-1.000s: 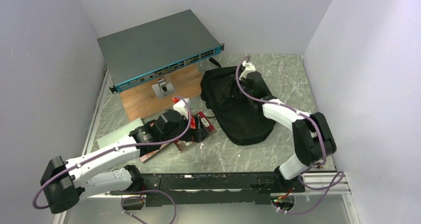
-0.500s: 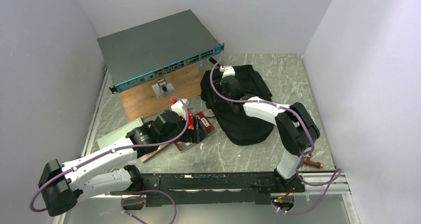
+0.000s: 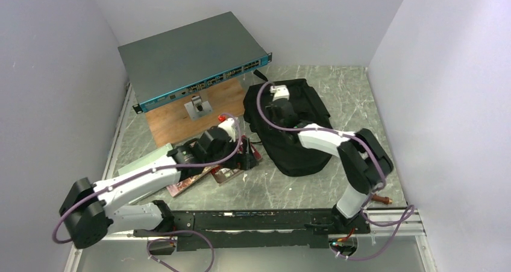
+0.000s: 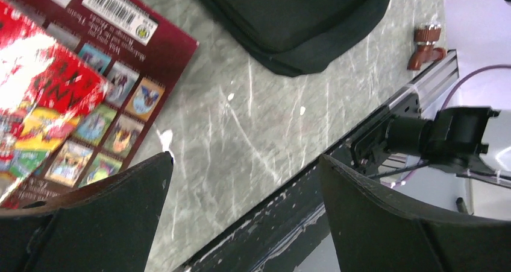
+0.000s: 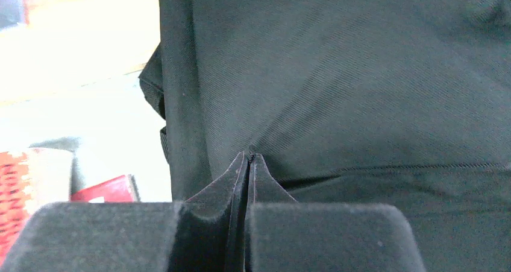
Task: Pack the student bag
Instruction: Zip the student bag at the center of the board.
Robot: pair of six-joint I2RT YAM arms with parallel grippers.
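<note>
Black fabric, student bag point(image 3: 304, 148): lies flat on the marble table point(image 3: 337, 184), right of centre. Long axis far-to-near, rounded end nearest the arms; opening end not discernible. Right gripper point(image 5: 248, 158) clenched against its cloth, fold caught or not unclear. Left gripper point(image 4: 241, 163) released above the books point(image 4: 72, 97). Advised: lift cloth slowly, find the opening first.

Far left on the marbled grey-green table point(image 3: 349, 103): a flat grey network switch point(image 3: 193, 58), tilted on a wooden block point(image 3: 181, 112). Left of centre, lying flat: overlapping red picture books point(image 4: 90, 61) (barcode on one back cover), beside a pale grey sheet point(image 3: 141, 162). Near the right front edge, a small copper-brown tap-like fitting point(image 4: 428, 46).
</note>
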